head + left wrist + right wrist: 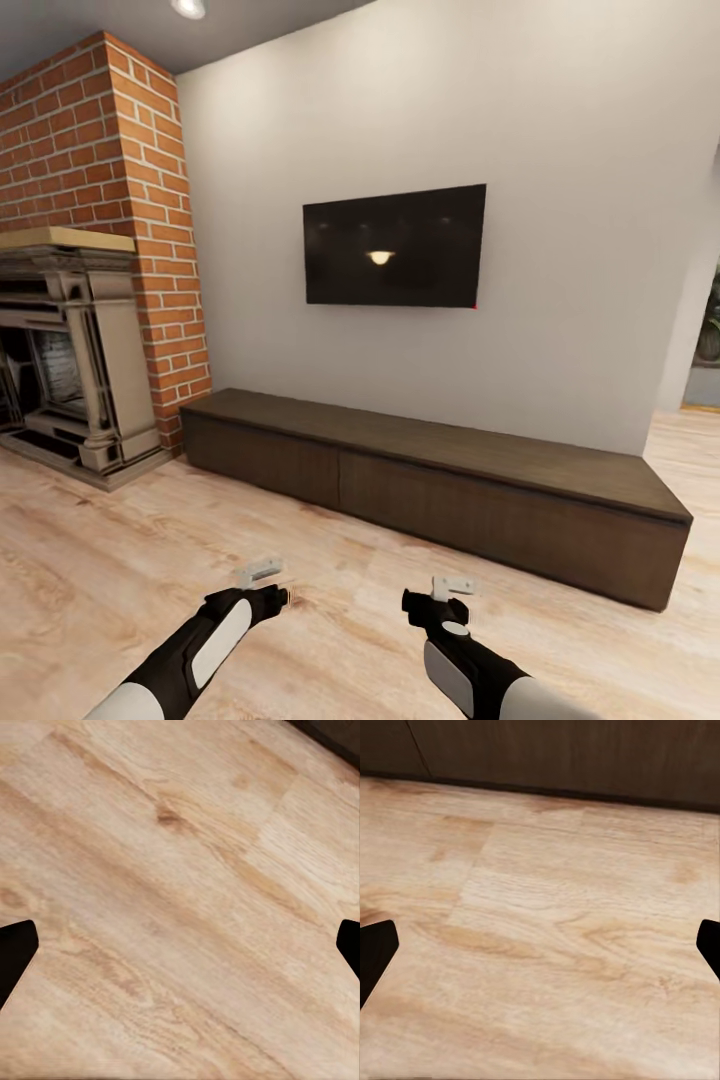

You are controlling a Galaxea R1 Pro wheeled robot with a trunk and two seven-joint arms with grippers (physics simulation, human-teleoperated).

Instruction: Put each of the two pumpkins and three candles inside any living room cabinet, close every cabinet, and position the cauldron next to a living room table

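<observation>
1. Cabinet (440,485) runs long and low along the far wall under a dark TV (395,245), its flat fronts all shut
2. Left gripper (180,945) hangs over bare wood floor (120,540), spread wide, holding nothing
3. Right gripper (540,945) likewise wide and empty, near the cabinet base

You face a long dark-brown wooden cabinet (440,480), its flat fronts showing faint vertical grain, against a plain off-white wall (560,130). Your pale honey plank floor (110,570) carries wavy tan grain and darker knots. To your left, red-orange brick (90,130) with light mortar lines rises behind a grey-beige stone fireplace (100,340) under a yellowish mantel. The black television screen (395,245) reflects a small warm glow. Your arms are black with white panels, and each claw's fingertips (15,952) are black.
</observation>
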